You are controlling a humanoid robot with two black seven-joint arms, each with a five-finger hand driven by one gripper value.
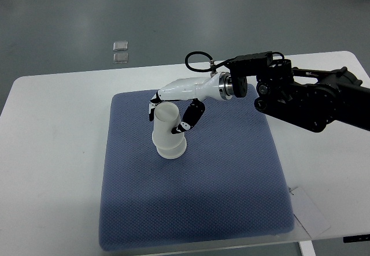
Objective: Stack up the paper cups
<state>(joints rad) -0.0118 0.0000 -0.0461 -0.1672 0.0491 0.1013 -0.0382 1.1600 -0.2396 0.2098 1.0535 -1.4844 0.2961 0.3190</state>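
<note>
Cup stack (167, 133) upright, rims down

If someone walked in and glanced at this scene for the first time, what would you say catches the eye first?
Most striking is the right hand, white with black fingertips, reaching in from the right on a bulky black arm and closed around the white paper cups, which stand upside down near the middle of the blue mat. The mat covers much of the white table.
</note>
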